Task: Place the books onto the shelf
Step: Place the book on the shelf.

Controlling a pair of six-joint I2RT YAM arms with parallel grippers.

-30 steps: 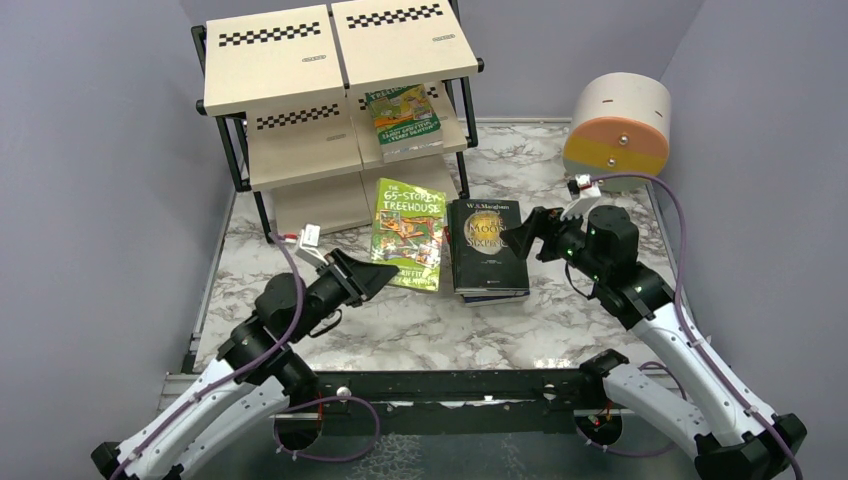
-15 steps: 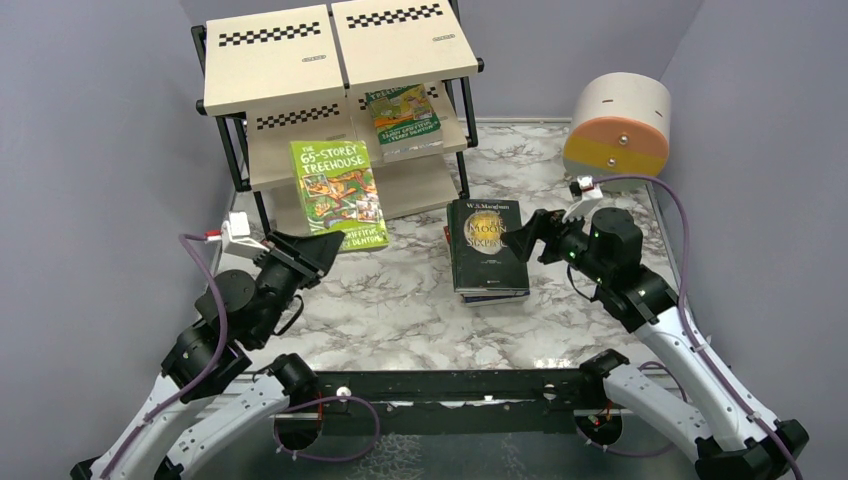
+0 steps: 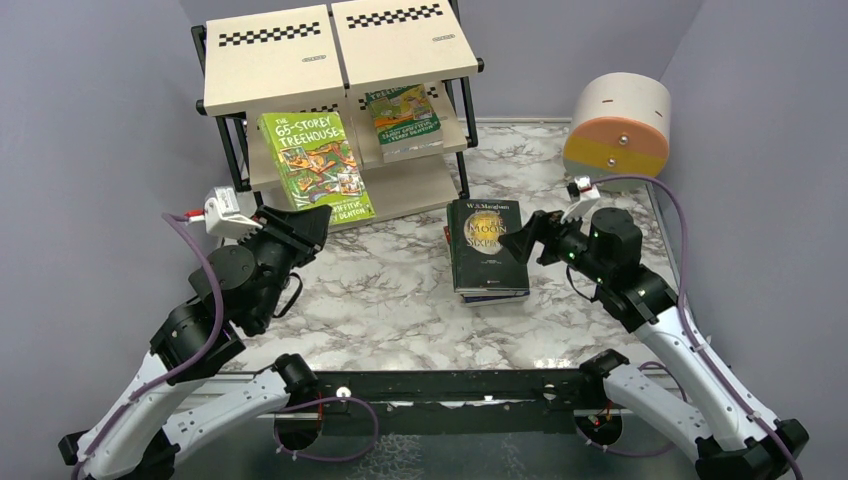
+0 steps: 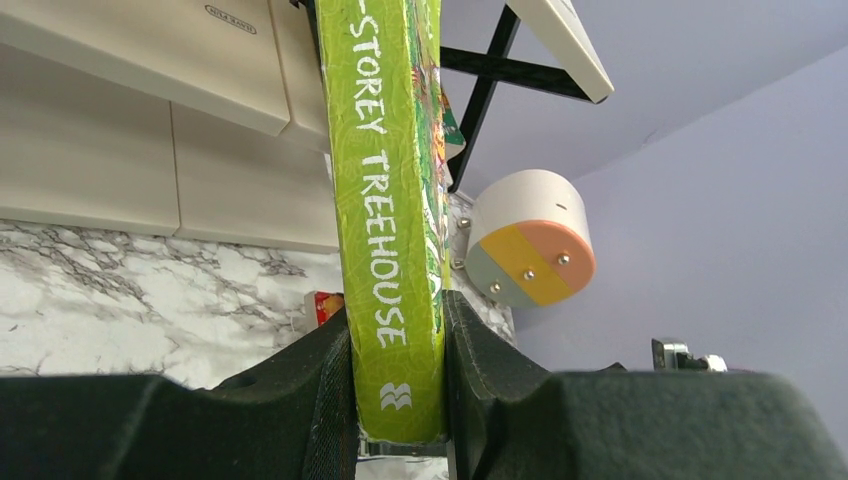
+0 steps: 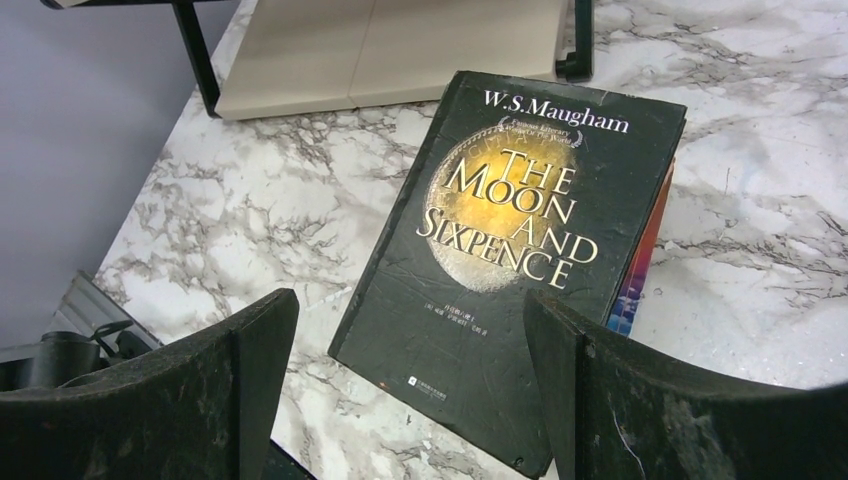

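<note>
My left gripper (image 3: 308, 226) is shut on the bottom end of a bright green book (image 3: 315, 166), the "65-Storey Treehouse". It holds the book in the air, in front of the left half of the shelf (image 3: 270, 60). In the left wrist view the book's spine (image 4: 385, 200) stands upright between the pads (image 4: 330, 390). A second green book (image 3: 403, 120) lies on the shelf's middle tier, right side. A black book with a gold moon (image 3: 487, 245) tops a small stack on the table. My right gripper (image 3: 520, 235) hovers open at the black book's (image 5: 520, 250) right edge.
A round beige-and-orange drum (image 3: 617, 125) stands at the back right. Coloured edges of lower books (image 5: 640, 260) poke out under the black one. The shelf's bottom board (image 5: 400, 50) sits just behind the stack. Grey walls close in both sides.
My left arm has lifted the green book off the table and carried it up and left, to the front of the shelf. The right arm has not moved.
</note>
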